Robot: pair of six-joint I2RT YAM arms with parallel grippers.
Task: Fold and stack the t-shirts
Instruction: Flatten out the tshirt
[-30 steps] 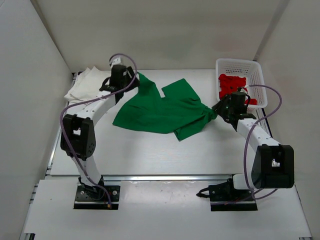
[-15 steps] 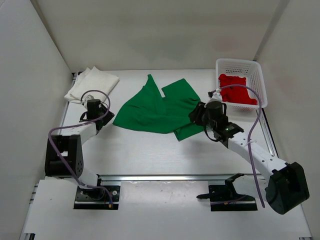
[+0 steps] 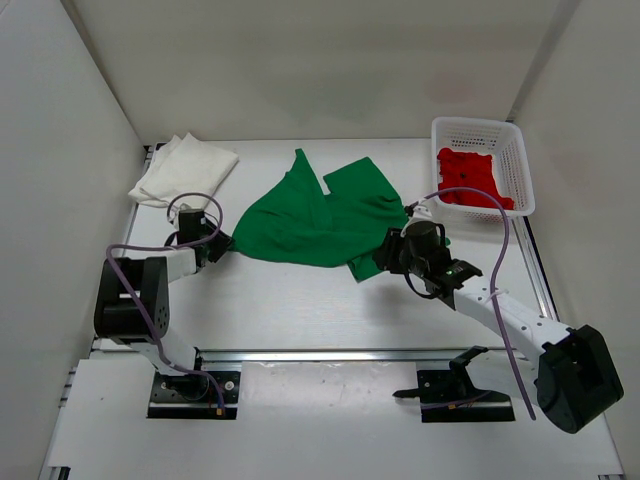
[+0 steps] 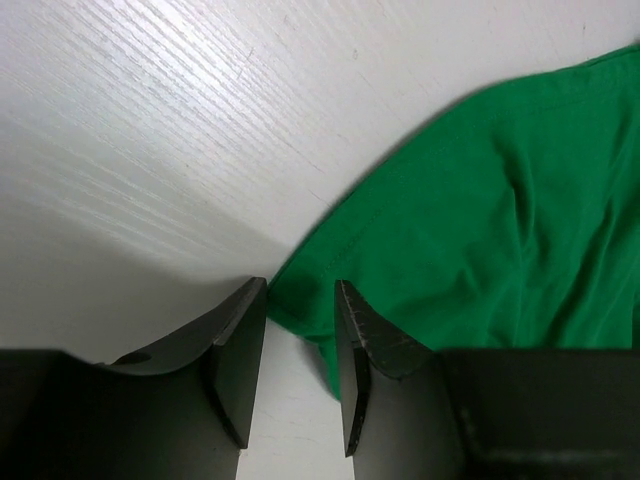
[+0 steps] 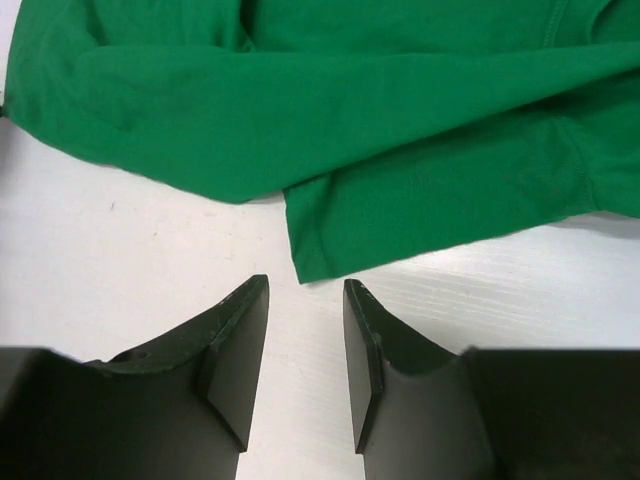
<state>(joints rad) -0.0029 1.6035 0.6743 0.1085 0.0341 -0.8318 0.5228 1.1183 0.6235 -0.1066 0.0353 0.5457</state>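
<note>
A bright green cloth t-shirt (image 3: 320, 215) lies rumpled on desk (image 3: 300, 300): left gripper (image 4: 300, 292), jaws parted, straddles its left corner; right gripper (image 5: 306, 285), jaws released & empty, sits just short of its right corner. Folded white cloth t-shirt (image 3: 183, 168) lies beyond its left side, red cloth t-shirt (image 3: 467, 178) in white plastic lattice basket (image 3: 480, 127) to its right.

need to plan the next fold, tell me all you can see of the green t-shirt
The green t-shirt is bright soft cloth with stitched hems, unfolded, lying rumpled and partly doubled over on the table. One corner sits between the jaws of the open left gripper; another corner lies just ahead of the open right gripper, untouched.
</note>
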